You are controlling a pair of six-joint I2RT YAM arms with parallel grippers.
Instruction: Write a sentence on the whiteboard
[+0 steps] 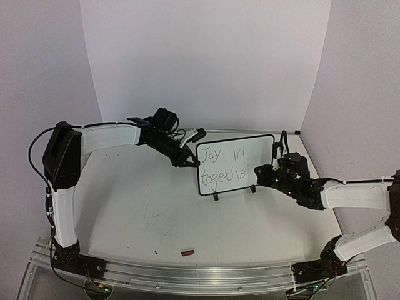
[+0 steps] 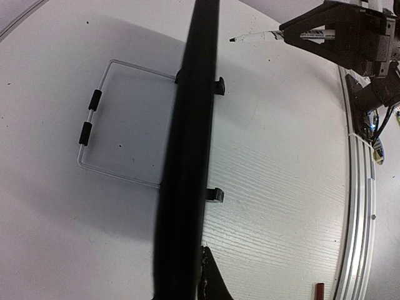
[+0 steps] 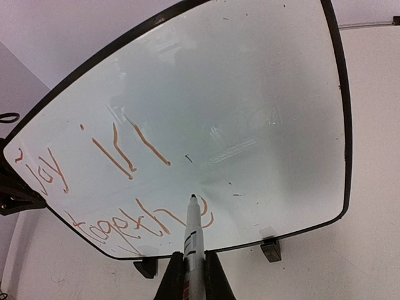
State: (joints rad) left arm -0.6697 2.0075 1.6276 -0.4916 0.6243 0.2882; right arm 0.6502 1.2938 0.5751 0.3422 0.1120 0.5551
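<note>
The whiteboard (image 1: 250, 150) stands upright on two black feet at the table's middle right. The sentence (image 1: 220, 164), in thin strokes, reads "Joy in" over "togethe". My left gripper (image 1: 189, 160) is shut on the board's left edge. In the left wrist view that edge is a black bar (image 2: 187, 156) with one finger (image 2: 215, 284) against it. My right gripper (image 1: 261, 171) is shut on a marker (image 3: 194, 237). The marker tip is just off the board (image 3: 262, 94) near the last "e" of the writing (image 3: 125, 187).
A small red cap (image 1: 187, 252) lies near the front rail (image 1: 200, 275) and also shows in the left wrist view (image 2: 319, 290). A wire stand (image 2: 94, 125) props the board from behind. Pale walls close in the back and sides.
</note>
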